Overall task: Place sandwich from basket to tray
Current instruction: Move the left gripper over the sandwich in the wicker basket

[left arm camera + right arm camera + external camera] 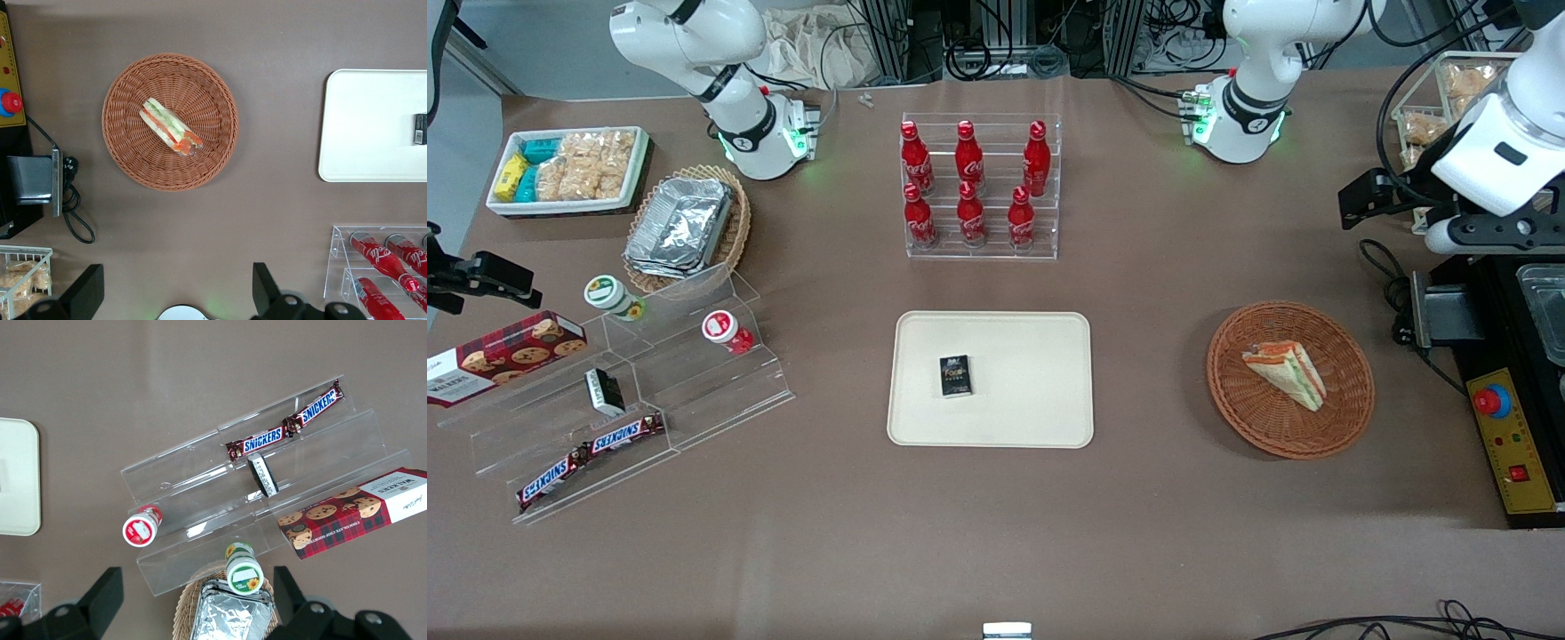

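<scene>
The sandwich (pixel 1288 373) (pixel 170 127), a wrapped pale wedge with green and orange-red layers, lies in the round reddish-brown wicker basket (pixel 1249 418) (pixel 127 160). The cream tray (pixel 1032 404) (pixel 367 133) sits mid-table beside the basket, toward the parked arm's end, with a small black box (pixel 955 375) (pixel 419 129) on it. My left gripper (pixel 1371 197) (pixel 177 293) hangs high over the table, farther from the front camera than the basket. It is open and holds nothing, well apart from the sandwich.
A clear rack of red cola bottles (pixel 980 187) (pixel 387 260) stands farther from the front camera than the tray. A black box with a yellow control panel (pixel 1507 436) and cables lies beside the basket at the working arm's end. An acrylic snack stand (pixel 605 391) stands toward the parked arm's end.
</scene>
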Robot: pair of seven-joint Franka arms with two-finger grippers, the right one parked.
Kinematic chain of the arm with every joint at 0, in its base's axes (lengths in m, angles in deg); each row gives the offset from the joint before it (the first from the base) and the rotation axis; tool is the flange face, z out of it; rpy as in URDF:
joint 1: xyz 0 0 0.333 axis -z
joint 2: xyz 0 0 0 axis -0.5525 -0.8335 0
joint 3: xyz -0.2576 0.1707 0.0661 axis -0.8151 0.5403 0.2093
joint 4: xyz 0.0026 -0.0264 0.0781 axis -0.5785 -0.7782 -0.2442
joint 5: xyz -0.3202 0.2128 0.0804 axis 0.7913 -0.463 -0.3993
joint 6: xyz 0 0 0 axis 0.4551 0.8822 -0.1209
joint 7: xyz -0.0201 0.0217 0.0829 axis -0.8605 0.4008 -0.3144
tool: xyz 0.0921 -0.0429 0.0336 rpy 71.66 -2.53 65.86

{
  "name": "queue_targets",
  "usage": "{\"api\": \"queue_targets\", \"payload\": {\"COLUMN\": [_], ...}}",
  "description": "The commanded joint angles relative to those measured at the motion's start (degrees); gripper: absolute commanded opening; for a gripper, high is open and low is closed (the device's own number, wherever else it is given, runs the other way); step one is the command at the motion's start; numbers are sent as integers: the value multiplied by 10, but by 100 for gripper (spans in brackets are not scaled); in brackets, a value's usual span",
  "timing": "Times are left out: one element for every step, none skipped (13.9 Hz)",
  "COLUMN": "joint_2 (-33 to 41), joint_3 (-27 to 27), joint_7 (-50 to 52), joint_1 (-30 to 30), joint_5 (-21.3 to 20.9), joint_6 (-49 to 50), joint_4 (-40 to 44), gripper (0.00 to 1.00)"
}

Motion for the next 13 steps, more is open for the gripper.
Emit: {"api": "queue_targets", "payload": {"joint_2": [-4, -5, -5, -6, -6, -6, -3, -4, -5, -5, -5, -5, -5], "joint_3": [-8, -8, -7, -8, -7, -7, -6, -5, -4, -4, -2, -1, -1], "joint_7": [3, 18, 31, 38, 43, 52, 65, 75, 102, 143, 171, 183, 184], "joint_1": [-6, -6, -6, -5, -5, -6, -7, -9, -9, -9, -10, -15, -23], "joint_5": [1, 1, 2, 1, 1, 0, 1, 5, 5, 1, 1, 1, 2], "joint_6": [15, 15, 15, 15, 14, 14, 14, 13, 13, 8, -3, -15, -19], "joint_4": [13, 17, 17, 17, 14, 12, 9, 9, 7, 0, -9, -16, -25], "gripper": [100, 100, 100, 100, 100, 100, 100, 100, 100, 100, 100, 100, 100]}}
